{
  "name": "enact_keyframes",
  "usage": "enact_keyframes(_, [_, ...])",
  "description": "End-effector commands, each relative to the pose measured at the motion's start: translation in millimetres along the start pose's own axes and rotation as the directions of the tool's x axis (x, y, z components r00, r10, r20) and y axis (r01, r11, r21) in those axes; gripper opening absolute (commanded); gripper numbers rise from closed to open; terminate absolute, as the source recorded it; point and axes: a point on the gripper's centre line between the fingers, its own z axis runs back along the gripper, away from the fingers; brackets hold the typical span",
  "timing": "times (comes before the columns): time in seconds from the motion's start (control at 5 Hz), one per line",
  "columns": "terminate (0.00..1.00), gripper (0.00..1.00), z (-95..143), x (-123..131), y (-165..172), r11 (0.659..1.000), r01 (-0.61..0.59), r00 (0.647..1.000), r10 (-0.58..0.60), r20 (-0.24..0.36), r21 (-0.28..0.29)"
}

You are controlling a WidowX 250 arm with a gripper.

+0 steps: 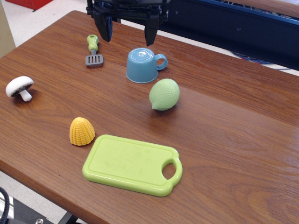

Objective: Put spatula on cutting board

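Observation:
The spatula [94, 51] lies flat on the wooden table at the back left, green handle pointing away, grey slotted blade toward me. The cutting board [132, 164] is a lime-green rectangle near the front edge, its oval handle hole at the right end. My gripper [128, 35] hangs at the top of the view, open and empty, its two black fingers spread wide. It is above the table just right of the spatula and behind the blue cup.
An upside-down blue cup [143, 65] stands right of the spatula. A green lime [164, 94] lies in front of it. A yellow corn piece [81, 132] sits by the board's left end. A white mushroom [19, 87] lies far left.

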Motion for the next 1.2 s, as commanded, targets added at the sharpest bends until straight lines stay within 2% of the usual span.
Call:
enact_keyframes(0.0, [0.00,1.00,0.0,0.0,0.0,1.000,0.000,1.000,0.000,0.000,0.000])
enact_keyframes(0.2, [0.00,1.00,-15.5,40.5,13.9,0.996,-0.091,0.995,0.092,0.044,-0.018])
enact_keyframes(0.4, [0.00,1.00,-33.1,82.9,51.8,0.982,-0.191,0.981,0.190,0.040,0.000])
enact_keyframes(0.6, [0.00,1.00,-46.2,99.2,91.9,0.965,-0.262,0.963,0.260,0.071,0.031])
enact_keyframes(0.8, [0.00,1.00,-64.7,111.8,110.6,0.948,-0.312,0.950,0.310,0.038,0.067])
enact_keyframes(1.0, [0.00,1.00,-83.2,111.7,117.2,0.943,-0.321,0.947,0.318,0.043,0.090])
